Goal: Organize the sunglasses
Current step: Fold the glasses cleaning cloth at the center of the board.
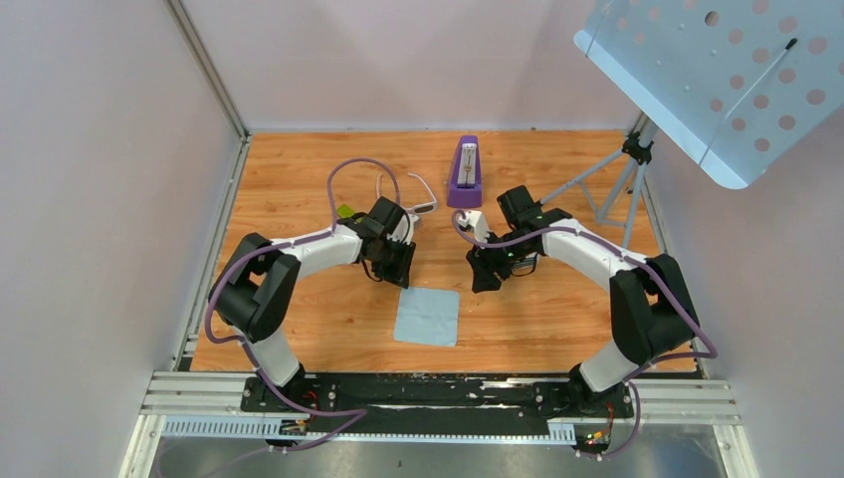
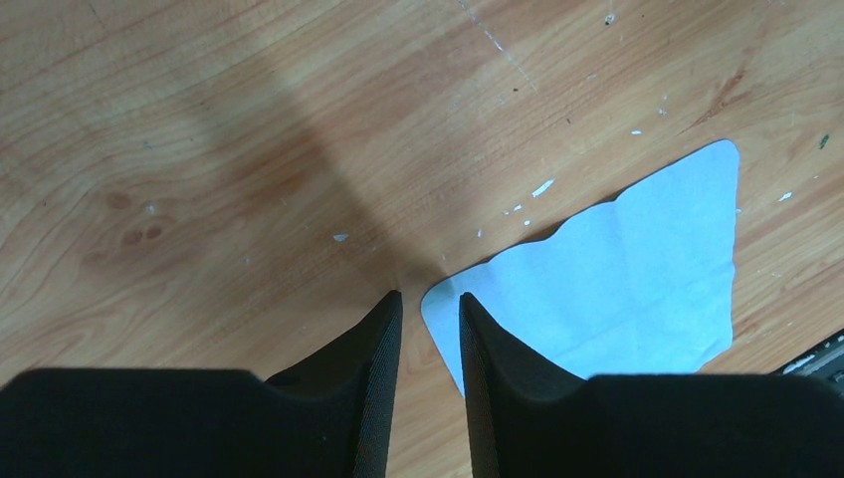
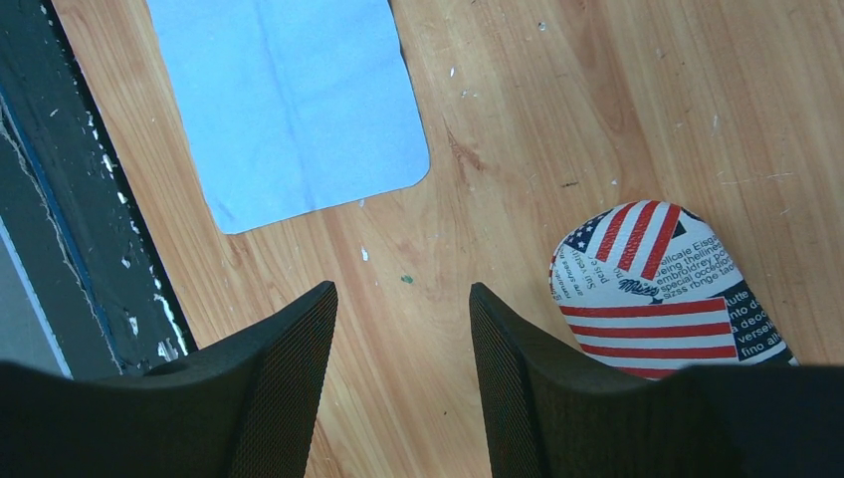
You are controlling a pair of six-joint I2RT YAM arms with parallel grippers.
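**A:** Top view?
**B:** I see the sunglasses (image 1: pixel 425 208) on the worktop (image 1: pixel 299 179), just beyond my left hand (image 1: pixel 395 261) by its wrist. The cloth (image 1: pixel 427 316) is just on the near side of it.
**A:** Left wrist?
**B:** Fingers a narrow gap apart and holding nothing, over the cloth's corner.
**A:** Right wrist?
**B:** My right hand (image 3: pixel 403 294) is about half open and empty. The case (image 3: pixel 662 299) is just to its right.

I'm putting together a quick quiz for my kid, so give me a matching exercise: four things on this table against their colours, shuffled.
Things:
1. cloth
2. case
3. sunglasses
4. metronome

Colours:
A. purple
B. white frame
C. light blue
D. stars and stripes

Pairs: 1-C, 2-D, 3-B, 4-A
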